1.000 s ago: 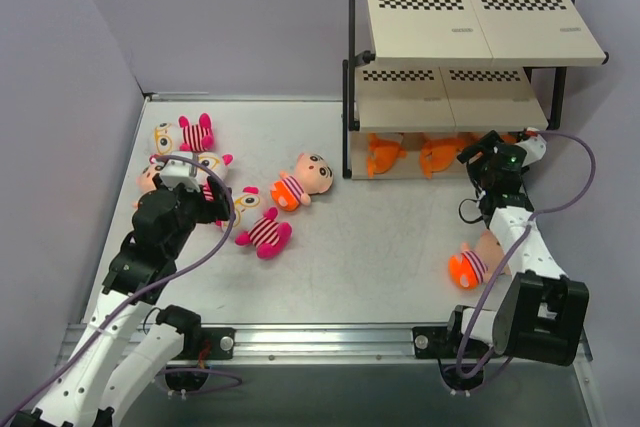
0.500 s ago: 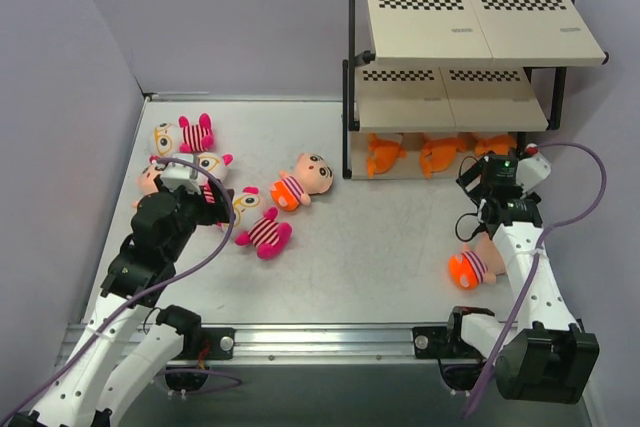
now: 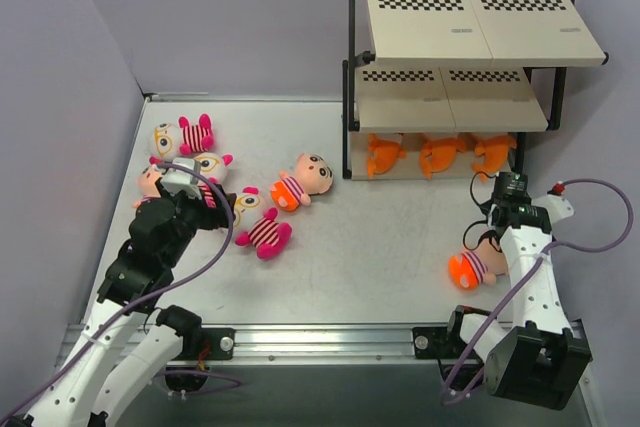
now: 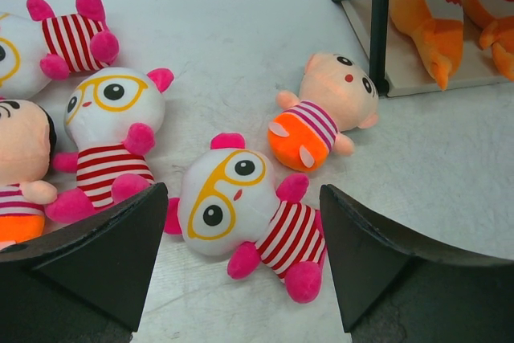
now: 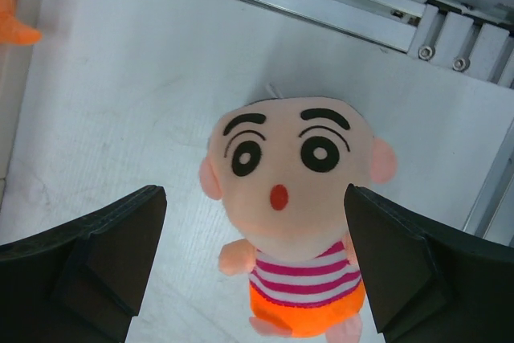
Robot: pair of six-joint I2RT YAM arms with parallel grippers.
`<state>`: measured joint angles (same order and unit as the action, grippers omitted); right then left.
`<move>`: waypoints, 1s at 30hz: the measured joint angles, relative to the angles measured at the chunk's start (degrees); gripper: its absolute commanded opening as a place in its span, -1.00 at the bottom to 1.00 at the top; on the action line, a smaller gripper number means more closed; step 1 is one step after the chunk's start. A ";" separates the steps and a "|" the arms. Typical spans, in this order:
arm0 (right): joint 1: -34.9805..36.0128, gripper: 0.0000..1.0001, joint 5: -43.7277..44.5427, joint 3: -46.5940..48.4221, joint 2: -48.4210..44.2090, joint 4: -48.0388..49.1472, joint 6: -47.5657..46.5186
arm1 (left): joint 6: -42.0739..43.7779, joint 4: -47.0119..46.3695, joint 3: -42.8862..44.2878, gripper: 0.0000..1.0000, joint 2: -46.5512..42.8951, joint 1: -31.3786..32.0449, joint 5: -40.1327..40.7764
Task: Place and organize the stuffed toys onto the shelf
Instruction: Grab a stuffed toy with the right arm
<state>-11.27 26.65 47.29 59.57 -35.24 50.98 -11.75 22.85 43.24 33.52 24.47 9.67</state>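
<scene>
The shelf stands at the far right of the counter. Its beige boards carry black-and-white checkered strips and small dark marks too small to read. No toy shows any writing.

Three orange sharks lie in a row on the bottom tier. The other six toys lie on the counter. A striped doll lies face up under the right tool, whose fingers are spread wide with nothing between them. A second doll lies mid-counter, left of the shelf. A third doll is half hidden by the left arm. The left tool is also spread and empty, hanging over a glasses toy. Two more glasses toys lie close together at the far left.

A second ago the right tool was at the right end of the bottom tier, covering the third shark. It has since drawn back toward its base and now hangs over the doll, leaving that shark in plain view. The left arm has barely shifted, and the toys on the counter lie as before.
</scene>
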 measured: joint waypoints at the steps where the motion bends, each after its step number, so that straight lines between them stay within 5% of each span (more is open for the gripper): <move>1: -0.81 0.99 -0.26 -1.03 -0.55 0.35 0.37 | 0.00 0.04 0.02 0.70 -0.09 0.11 0.02; 15: -6.88 0.75 -6.82 -11.17 4.20 10.21 0.63 | 0.00 0.15 0.20 0.70 0.33 0.57 0.02; 25: -6.36 -0.24 -12.26 -13.09 7.78 19.74 -6.69 | 0.00 0.20 0.31 0.70 1.77 0.57 -0.13; 30: 2.89 -0.32 -16.44 -13.25 4.24 23.10 -10.21 | -0.02 0.17 0.31 0.70 2.60 0.57 -1.09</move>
<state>-8.38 10.22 34.04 63.81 -12.14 40.77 -11.77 23.03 43.55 36.12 25.04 8.58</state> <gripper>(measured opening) 0.379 0.849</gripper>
